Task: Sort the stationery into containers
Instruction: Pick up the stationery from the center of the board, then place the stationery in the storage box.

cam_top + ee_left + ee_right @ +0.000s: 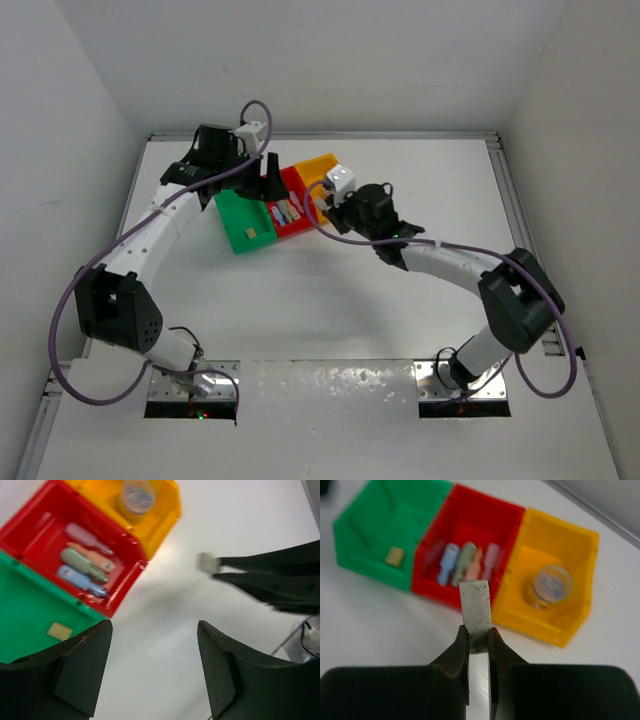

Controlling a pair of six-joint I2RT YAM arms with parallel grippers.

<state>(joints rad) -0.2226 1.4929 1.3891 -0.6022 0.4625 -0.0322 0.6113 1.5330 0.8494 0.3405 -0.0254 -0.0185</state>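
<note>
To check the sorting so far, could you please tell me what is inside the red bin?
Four oblong pieces lie in the red bin: pink, orange, green, blue. From the right wrist, the block in the right fingers covers part of its near wall.

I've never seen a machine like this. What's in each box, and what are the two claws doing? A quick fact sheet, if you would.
green bin: one tan block
red bin: four pastel pieces, side by side
orange-yellow bin: one round grey roll
right gripper: shut on a whitish block, near the bins
left gripper: open, holding nothing, beside the bins
</note>
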